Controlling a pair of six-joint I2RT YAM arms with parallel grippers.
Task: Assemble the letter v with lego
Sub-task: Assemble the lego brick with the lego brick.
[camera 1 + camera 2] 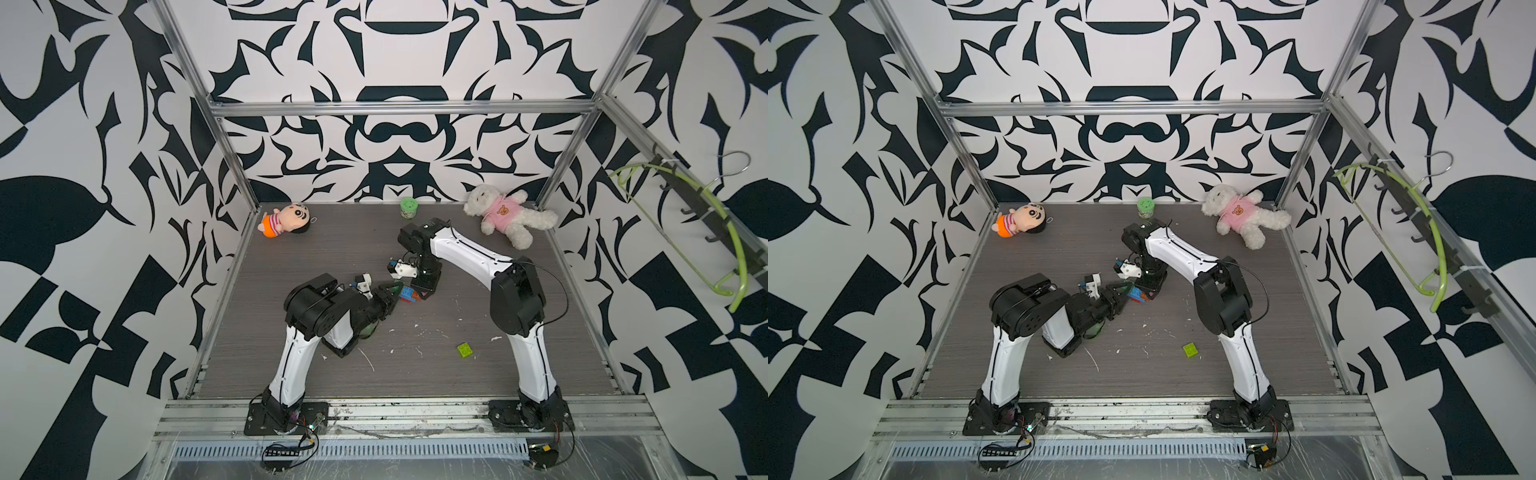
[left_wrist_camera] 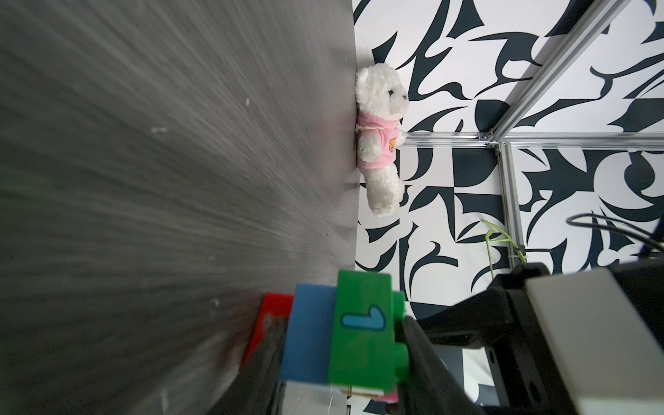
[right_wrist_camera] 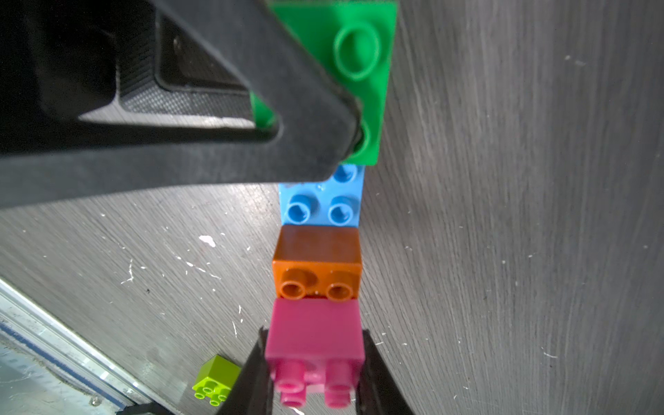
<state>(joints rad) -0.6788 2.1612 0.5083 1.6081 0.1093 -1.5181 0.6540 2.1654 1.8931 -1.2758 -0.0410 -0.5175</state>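
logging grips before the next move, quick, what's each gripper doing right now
Left gripper: shut on the dark green studded plastic brick.
Right gripper: shut on the pink studded plastic brick.

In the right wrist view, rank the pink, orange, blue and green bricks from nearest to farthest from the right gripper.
From the right gripper:
1. The pink brick: between its jaws.
2. The orange brick: touching pink, next along.
3. The blue brick: beyond orange, mid-row.
4. The green brick: far end, on blue.

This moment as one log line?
left end effector: grips green brick | right end effector: grips pink brick | lime brick: loose
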